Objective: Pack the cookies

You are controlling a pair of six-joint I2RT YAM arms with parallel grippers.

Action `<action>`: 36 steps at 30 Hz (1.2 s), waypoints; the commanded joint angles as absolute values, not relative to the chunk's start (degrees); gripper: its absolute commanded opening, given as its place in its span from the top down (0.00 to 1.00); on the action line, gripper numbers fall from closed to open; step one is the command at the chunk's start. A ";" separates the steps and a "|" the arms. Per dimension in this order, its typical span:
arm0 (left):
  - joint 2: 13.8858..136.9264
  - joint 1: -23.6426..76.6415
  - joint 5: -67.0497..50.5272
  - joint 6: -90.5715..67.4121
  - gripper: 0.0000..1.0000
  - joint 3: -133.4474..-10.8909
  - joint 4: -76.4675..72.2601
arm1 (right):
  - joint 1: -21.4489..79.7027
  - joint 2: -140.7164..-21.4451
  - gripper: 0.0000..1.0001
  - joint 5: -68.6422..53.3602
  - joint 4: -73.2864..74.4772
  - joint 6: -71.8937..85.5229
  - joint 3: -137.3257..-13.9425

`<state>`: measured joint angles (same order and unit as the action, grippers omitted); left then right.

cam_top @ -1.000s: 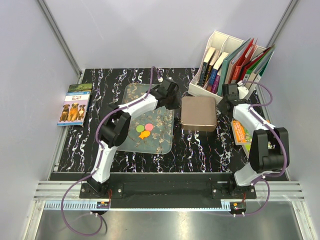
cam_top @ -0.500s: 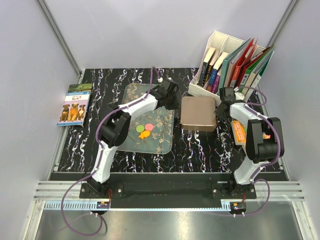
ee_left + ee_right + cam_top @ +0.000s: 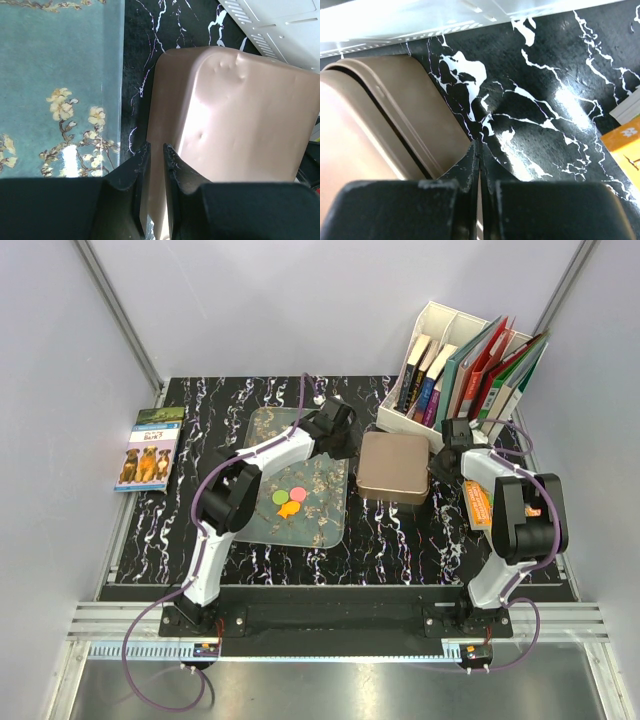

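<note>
Bronze-coloured tin (image 3: 397, 465) has been reached on its right by the right gripper (image 3: 479, 148), fingers now brought together, while the left gripper (image 3: 156, 151) is nearly shut beside the tin's left edge; with the cookies (image 3: 288, 500) lying left of it, opening is judged next.

Lettering on the dog-cover book (image 3: 148, 448) is too small to read.
</note>
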<state>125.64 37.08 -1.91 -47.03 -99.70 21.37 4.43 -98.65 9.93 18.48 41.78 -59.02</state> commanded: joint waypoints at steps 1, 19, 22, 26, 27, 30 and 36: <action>124.63 38.67 -4.48 -48.16 0.80 -100.11 18.72 | 4.22 -94.49 1.00 9.31 17.14 43.33 -58.10; 123.22 38.76 -3.87 -48.52 0.80 -98.44 17.84 | -5.89 -95.63 1.00 -10.44 1.33 52.81 -43.51; 123.05 38.67 -4.13 -48.78 0.80 -98.09 17.32 | -7.20 -95.71 1.00 -14.40 -4.38 54.84 -41.23; 122.78 38.67 -4.39 -49.22 0.80 -97.65 16.70 | -7.73 -97.38 1.00 -18.62 -9.30 56.77 -39.73; 122.87 38.76 -4.57 -49.22 0.80 -97.65 16.70 | -7.73 -97.64 1.00 -19.33 -9.75 57.21 -39.64; 122.96 38.76 -4.92 -49.39 0.80 -97.73 16.35 | -7.73 -98.09 1.00 -20.65 -11.16 57.74 -39.29; 122.87 39.29 -5.01 -49.39 0.80 -98.17 16.26 | -7.73 -98.70 1.00 -21.97 -12.31 58.01 -39.11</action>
